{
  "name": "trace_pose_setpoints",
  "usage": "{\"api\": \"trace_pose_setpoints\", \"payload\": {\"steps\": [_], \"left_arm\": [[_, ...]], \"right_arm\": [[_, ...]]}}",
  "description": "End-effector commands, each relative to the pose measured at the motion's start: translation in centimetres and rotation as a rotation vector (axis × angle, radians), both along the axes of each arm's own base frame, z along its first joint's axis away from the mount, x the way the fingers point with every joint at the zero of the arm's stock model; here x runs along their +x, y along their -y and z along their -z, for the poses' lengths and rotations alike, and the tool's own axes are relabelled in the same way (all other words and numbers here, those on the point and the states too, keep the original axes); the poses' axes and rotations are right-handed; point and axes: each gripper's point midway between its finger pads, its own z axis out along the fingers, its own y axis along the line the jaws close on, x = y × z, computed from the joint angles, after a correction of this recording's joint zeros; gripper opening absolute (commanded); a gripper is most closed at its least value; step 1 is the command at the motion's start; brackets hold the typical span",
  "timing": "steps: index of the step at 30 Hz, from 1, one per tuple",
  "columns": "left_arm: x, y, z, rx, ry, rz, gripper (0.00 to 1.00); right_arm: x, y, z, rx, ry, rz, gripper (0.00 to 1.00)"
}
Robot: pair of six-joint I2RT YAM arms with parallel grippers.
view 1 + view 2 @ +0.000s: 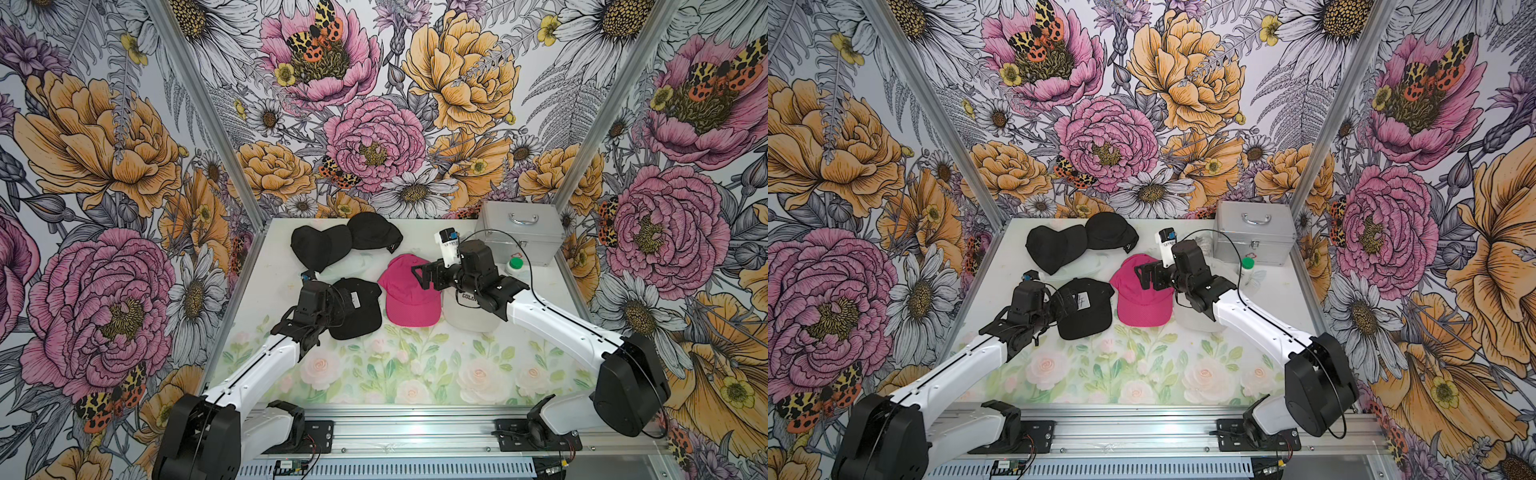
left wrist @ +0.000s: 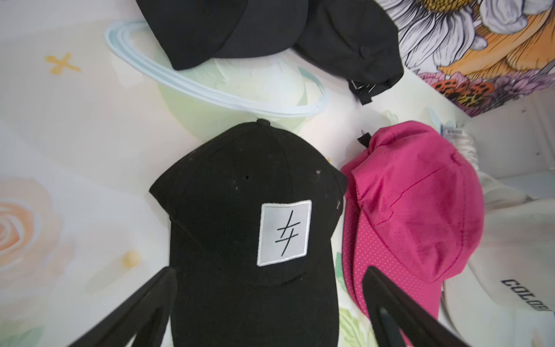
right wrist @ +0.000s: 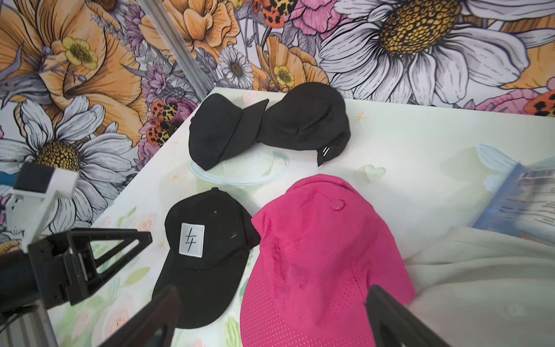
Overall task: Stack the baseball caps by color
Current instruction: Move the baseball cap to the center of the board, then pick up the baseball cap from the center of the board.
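1. In both top views the left arm reaches in from the near left. The left tool (image 1: 347, 297) hangs over the patched black cap (image 1: 357, 320), jaws spread and holding nothing. The right arm comes from the near right with its wrist bent leftward. The right tool (image 1: 420, 276) is wide apart and empty above the pink cap (image 1: 409, 305). There are three black caps: the patched one near, and two plain black caps (image 1: 316, 247) touching each other at the far left. One pink cap lies mid-bench (image 1: 374, 374). One cream cap (image 1: 469, 322) lies just to its right, partly under the right arm. A ribbed silver case (image 1: 519, 239) stands far right, with a green-lidded bottle (image 1: 516, 266) just in front.
2. In the left wrist view, the left tool's fingers (image 2: 144, 306) straddle the patched black cap's curved brim. Its fabric is fuzzy, with a white stitched rectangle. The pink cap touches its side.
3. In the right wrist view, the right tool's fingers (image 3: 390, 315) stand apart over the pink cap's perforated brim. The crown is thin and crumpled.
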Motion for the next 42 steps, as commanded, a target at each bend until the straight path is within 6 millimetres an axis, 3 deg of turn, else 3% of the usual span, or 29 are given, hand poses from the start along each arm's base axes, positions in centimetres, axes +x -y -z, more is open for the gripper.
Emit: {"api": "trace_pose_setpoints", "payload": {"steps": [1, 4, 9, 14, 17, 21, 28, 32, 38, 42], "left_arm": [[-2.1, 0.3, 0.8, -0.037, -0.032, -0.13, 0.99], [-3.4, 2.4, 0.4, -0.1, -0.01, -0.168, 0.99], [-5.0, 5.8, -0.7, -0.178, 0.071, -0.247, 0.99], [-5.8, 9.8, 2.0, -0.294, -0.08, -0.267, 0.99], [-6.1, 10.8, 3.5, -0.315, -0.146, -0.277, 0.99], [-6.0, 10.8, 4.1, -0.413, -0.11, -0.302, 0.99], [-5.5, 7.9, 7.4, -0.55, -0.071, -0.453, 0.9], [-5.0, 6.3, 7.4, -0.545, -0.008, -0.512, 0.85], [-4.5, 4.0, 9.1, -0.562, 0.01, -0.571, 0.78], [-3.7, 3.1, 8.6, -0.546, 0.062, -0.57, 0.73]], "right_arm": [[0.3, -1.0, -0.8, -0.074, 0.082, -0.042, 0.99], [0.9, -0.7, -1.0, -0.098, 0.104, 0.01, 0.99], [2.2, 2.1, -1.5, -0.124, 0.137, 0.19, 0.99], [2.2, 4.0, -2.4, -0.056, 0.178, 0.308, 0.99], [2.0, 5.4, -3.1, -0.025, 0.196, 0.376, 0.99], [1.6, 6.8, -3.6, -0.017, 0.209, 0.405, 0.99], [0.9, 7.7, -4.3, 0.011, 0.215, 0.424, 0.99], [0.8, 7.9, -4.6, 0.013, 0.222, 0.425, 0.99], [0.7, 8.3, -4.8, 0.013, 0.224, 0.435, 0.99], [0.8, 8.3, -4.9, 0.013, 0.226, 0.435, 0.99]]}}
